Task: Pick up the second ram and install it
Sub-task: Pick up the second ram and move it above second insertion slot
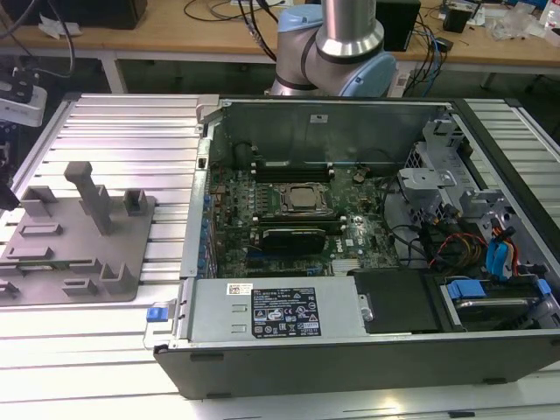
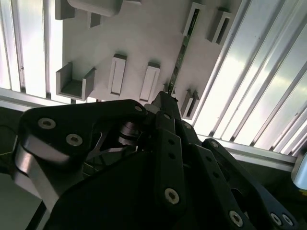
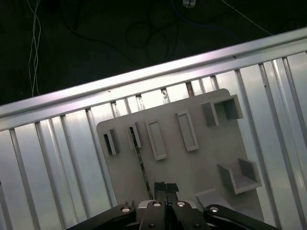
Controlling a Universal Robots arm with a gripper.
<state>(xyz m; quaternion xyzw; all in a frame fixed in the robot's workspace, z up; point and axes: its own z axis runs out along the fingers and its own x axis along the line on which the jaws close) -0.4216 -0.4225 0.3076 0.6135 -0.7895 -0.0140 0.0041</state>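
The black gripper (image 2: 163, 98) hangs over a grey fixture plate (image 2: 144, 33) that lies on a ribbed metal table (image 2: 254, 91). The second ram (image 2: 181, 53), a thin green stick, stands on edge in slotted holders, one end just beside the gripper's tip. A U-shaped bracket (image 2: 72, 84) and two oblong blocks (image 2: 118, 74) sit nearby.

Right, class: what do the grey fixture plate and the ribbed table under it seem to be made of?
Fixture plate: matte, uniform grey with moulded-looking holders, probably plastic, perhaps printed. Ribbed table: bright, reflective grooved slats, likely bare aluminium.
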